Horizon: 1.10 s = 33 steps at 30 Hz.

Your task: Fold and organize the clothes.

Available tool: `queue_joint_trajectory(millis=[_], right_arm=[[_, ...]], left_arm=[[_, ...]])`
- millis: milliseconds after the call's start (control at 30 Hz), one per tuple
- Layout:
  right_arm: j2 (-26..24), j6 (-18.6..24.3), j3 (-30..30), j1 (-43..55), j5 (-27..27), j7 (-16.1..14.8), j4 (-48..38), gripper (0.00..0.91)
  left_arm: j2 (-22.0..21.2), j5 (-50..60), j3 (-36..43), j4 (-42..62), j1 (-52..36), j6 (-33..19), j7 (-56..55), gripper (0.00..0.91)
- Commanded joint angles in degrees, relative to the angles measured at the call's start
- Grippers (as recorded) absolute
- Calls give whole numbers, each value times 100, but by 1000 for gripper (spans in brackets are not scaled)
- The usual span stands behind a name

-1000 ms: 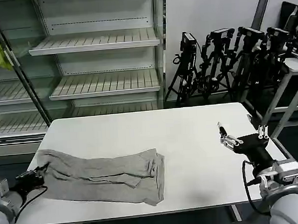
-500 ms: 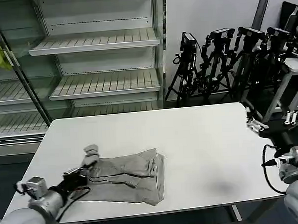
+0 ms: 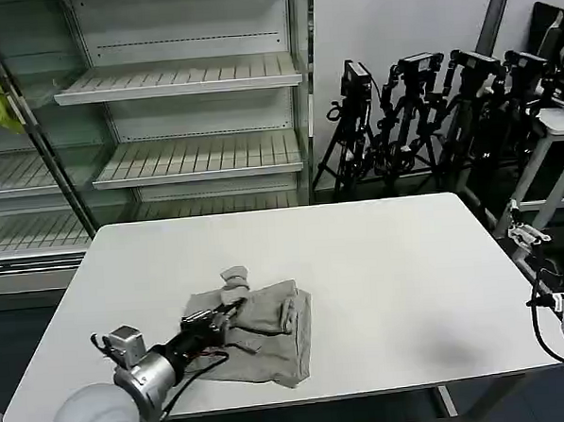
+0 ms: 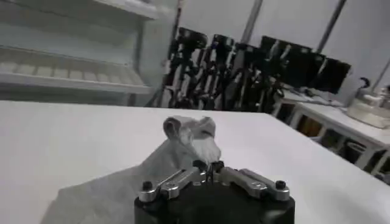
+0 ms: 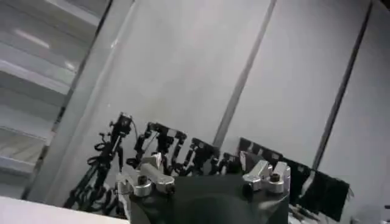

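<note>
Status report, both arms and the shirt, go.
Left gripper shut on grey shirt, lifting a fold of it over the pile. Right gripper at the table's right edge, holding nothing. Nothing in the way.

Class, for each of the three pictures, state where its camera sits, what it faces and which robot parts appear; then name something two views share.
Head view: from the robot's head, looking down at the white table; left gripper shut on the grey shirt; right gripper off the table's right edge.
Left wrist view: low over the table, facing the tripods; left gripper pinches the shirt.
Right wrist view: tilted up at the wall; right gripper open.
Shared: the tripods.
</note>
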Motion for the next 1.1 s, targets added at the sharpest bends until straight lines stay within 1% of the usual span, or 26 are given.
queue_joint_trajectory(millis=[33,167,200,233,267,767,933,1100], right_arm=[[6,60,205,-161,-26,27,-74,907],[34,56,189,-179,-31,25,-55,907],[45,55,191,-185,-30,22,-44,907],[58,55,193,-193,-32,16,-34,907],[63,55,192,-206,-31,15,-32,907],[230,44,203,-417,-99,-5,133,907],[238,34,199,-422,-94,-2,195,907],[205,21,63,-284,-81,5,264,907]], left_arm=[[-97,181,608,-49,-270,-3,31,50],[-99,297,675,-47,-201,-8,76,50],[-105,331,688,-50,-186,-8,93,101],[-120,379,713,-55,-173,-8,102,363],[-131,398,737,-58,-171,-9,99,907],[-359,584,778,-204,-253,-16,103,907],[-305,545,370,-278,-219,-14,58,907],[-91,858,-170,115,126,-33,34,907]])
